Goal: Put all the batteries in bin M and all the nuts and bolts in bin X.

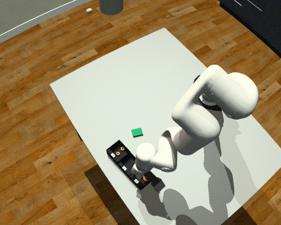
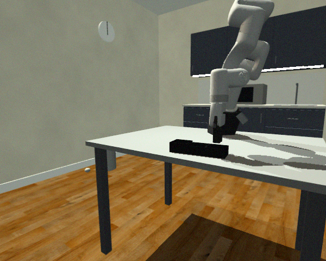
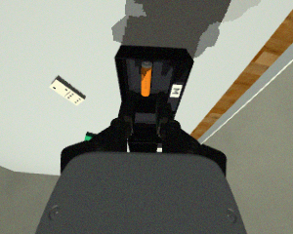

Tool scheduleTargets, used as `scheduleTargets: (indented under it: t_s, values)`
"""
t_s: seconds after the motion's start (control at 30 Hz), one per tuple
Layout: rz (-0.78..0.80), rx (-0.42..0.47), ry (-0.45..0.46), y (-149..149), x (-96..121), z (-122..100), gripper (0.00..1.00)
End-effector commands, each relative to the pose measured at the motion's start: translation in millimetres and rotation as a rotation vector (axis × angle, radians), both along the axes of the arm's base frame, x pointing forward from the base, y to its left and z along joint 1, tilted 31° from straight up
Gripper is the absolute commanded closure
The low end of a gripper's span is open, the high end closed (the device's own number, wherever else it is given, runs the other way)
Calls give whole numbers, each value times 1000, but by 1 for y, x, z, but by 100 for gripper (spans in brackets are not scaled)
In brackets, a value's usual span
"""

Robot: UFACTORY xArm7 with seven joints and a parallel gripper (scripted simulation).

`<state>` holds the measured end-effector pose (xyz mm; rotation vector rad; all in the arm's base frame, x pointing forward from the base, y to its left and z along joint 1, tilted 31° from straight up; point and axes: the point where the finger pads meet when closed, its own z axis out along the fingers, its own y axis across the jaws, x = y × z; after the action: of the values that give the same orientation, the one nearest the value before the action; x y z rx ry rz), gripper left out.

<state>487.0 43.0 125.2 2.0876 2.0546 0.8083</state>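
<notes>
Three black bins stand in a row near the table's front-left edge [image 1: 126, 169] [image 2: 198, 148]. The near end bin [image 1: 138, 185] [image 3: 153, 50] bears a white M label [image 3: 176, 91]. An orange battery [image 1: 144, 178] [image 3: 146, 80] lies inside it. The far end bin [image 1: 113, 145] holds two brass nuts [image 1: 122, 146] [image 1: 115, 152]; I cannot read its label. My gripper [image 1: 142, 175] [image 2: 217, 137] [image 3: 146, 100] hangs just above bin M, fingers partly open with nothing between them.
A green square tile [image 1: 136, 132] lies on the table [image 1: 107, 96] behind the bins. A small white tile with dots [image 3: 67, 91] lies on the table beside bin M. The table edge runs close along the bins.
</notes>
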Motion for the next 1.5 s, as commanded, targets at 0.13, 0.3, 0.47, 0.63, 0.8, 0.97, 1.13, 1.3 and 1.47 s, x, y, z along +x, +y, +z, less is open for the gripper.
scheduleTargets:
  t_s: [0.13, 0.3, 0.47, 0.63, 0.8, 0.97, 1.13, 1.3, 1.47]
  values:
    - [-1, -1, 0, -4, -5, 12, 72]
    - [-1, -1, 0, -5, -7, 15, 0]
    - [-1, -1, 0, -10, -14, 29, 0]
    - [-1, -1, 0, -14, -21, 42, 0]
    - [-1, -1, 0, -20, -29, 60, 0]
    - [-1, -1, 0, -26, -38, 77, 0]
    - [0, -1, 0, -29, -43, 87, 0]
    - [0, -1, 0, -35, -52, 104, 0]
    - [0, -1, 0, -41, -61, 121, 0]
